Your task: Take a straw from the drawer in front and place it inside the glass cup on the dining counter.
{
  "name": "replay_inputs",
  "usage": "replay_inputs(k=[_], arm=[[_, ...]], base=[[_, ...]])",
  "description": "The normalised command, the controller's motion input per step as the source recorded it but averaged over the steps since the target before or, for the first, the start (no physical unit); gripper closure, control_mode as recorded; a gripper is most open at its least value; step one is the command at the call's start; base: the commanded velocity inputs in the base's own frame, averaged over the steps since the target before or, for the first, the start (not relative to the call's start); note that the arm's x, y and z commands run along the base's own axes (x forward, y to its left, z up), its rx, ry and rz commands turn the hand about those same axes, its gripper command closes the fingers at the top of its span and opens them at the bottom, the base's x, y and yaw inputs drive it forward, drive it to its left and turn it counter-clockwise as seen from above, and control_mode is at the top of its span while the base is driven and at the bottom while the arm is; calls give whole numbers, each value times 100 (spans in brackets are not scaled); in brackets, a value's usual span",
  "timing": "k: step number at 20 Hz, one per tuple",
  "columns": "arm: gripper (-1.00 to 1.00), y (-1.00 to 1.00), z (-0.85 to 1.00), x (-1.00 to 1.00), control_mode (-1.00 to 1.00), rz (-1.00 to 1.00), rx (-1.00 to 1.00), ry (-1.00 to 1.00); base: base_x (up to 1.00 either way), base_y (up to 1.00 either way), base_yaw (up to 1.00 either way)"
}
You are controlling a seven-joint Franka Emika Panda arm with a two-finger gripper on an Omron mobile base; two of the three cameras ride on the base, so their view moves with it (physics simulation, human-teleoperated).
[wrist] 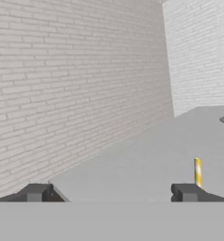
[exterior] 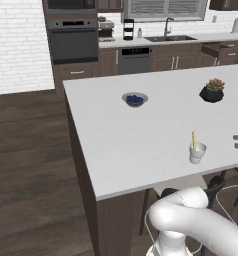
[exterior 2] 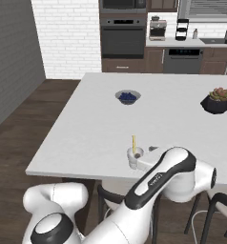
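Gripper [wrist: 111, 193]: jaws spread wide, nothing held; straw [exterior: 193, 140] upright inside glass cup [exterior: 196, 152] near dining counter [exterior: 116, 135] front edge, just beside right fingertip, long axis vertical

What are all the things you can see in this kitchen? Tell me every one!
straw: one, yellow, standing in the cup
cup: one, whitish, near the front edge of the counter
counter: one, white top on dark wood
bowl: one, grey with blue inside, mid counter
plant pot: one, dark with a reddish-green plant, right side of counter
oven: one, dark, back wall
sink: one, back worktop, with a tap
drawer: one, dark brown, pulled open at the back right
gripper: one, dark fingertips, open, holding nothing
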Motion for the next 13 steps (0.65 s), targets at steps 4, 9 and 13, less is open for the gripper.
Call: replay_inputs(k=[4, 9, 13], arm=[[-100, -21, 13, -35, -100, 0, 3, 0], [-100, -13, 11, -38, -100, 0, 1, 0], [-100, -6, 11, -36, -100, -1, 0, 0]], base=[[0, 0, 0], [0, 0, 0], [0, 0, 0]])
